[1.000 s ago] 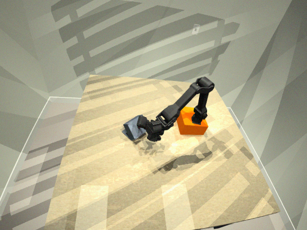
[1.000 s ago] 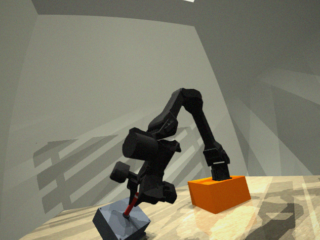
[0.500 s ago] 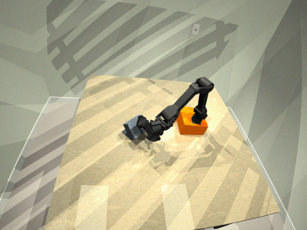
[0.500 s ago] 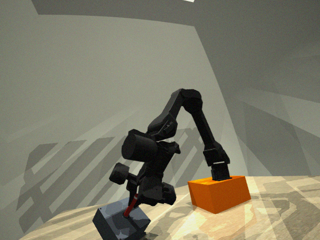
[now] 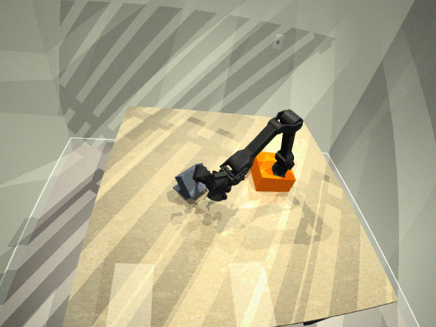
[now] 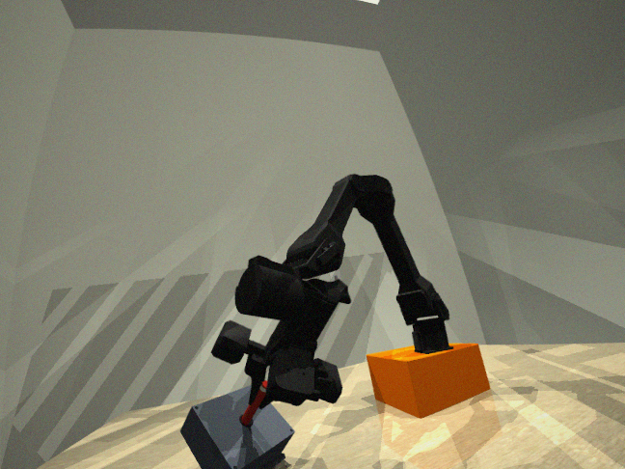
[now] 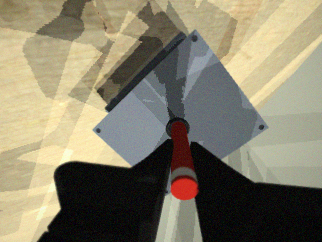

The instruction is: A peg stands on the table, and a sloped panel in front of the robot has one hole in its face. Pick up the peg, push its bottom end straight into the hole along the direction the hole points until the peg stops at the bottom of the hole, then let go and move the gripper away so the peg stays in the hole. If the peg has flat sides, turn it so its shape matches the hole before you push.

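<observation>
The round red peg [image 6: 254,404] [image 7: 182,152], with a grey band near its top, is between my fingers. My gripper [image 6: 260,396] [image 7: 181,146] is shut on it, above the face of the blue-grey sloped panel [image 5: 192,181] [image 6: 214,421] [image 7: 220,100]. The peg's lower end is at the mouth of the dark-rimmed round hole [image 7: 169,128]. Most of the peg's length stands out of the face. Whether the tip is slightly inside cannot be told. In the top view the arm hides the peg and the hole.
The arm's base stands on an orange block [image 5: 272,184] [image 6: 448,380], to the right of the panel in the top and exterior views. The panel rests on the wooden table [image 5: 197,281]. Striped shadows cross the table and walls.
</observation>
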Controlling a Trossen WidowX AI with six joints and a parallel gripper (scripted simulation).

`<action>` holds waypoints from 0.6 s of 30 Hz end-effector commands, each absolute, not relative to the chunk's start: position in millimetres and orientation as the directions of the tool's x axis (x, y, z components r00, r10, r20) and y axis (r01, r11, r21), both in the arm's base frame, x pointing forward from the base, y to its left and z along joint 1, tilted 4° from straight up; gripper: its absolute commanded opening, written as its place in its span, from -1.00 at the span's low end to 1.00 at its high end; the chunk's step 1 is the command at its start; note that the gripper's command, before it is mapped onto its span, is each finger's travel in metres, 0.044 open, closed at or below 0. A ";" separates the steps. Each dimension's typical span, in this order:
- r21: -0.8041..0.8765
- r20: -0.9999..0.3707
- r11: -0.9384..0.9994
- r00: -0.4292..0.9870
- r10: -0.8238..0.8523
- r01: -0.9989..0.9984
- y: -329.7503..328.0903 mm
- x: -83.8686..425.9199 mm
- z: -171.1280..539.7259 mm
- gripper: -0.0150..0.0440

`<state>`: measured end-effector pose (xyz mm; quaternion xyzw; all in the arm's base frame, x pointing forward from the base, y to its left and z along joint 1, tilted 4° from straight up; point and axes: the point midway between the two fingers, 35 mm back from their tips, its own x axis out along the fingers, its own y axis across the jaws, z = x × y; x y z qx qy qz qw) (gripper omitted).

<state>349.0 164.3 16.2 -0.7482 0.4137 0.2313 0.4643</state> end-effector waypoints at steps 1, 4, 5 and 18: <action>-0.497 -0.732 -0.230 0.547 -0.405 -0.836 162.5 349.4 13.5 -0.49; -0.497 -0.732 -0.230 0.547 -0.405 -0.836 161.8 350.3 12.6 -0.49; -0.497 -0.732 -0.230 0.547 -0.405 -0.836 161.5 350.6 12.3 -0.49; -0.498 -0.732 -0.230 0.547 -0.406 -0.836 158.2 354.5 8.0 -0.49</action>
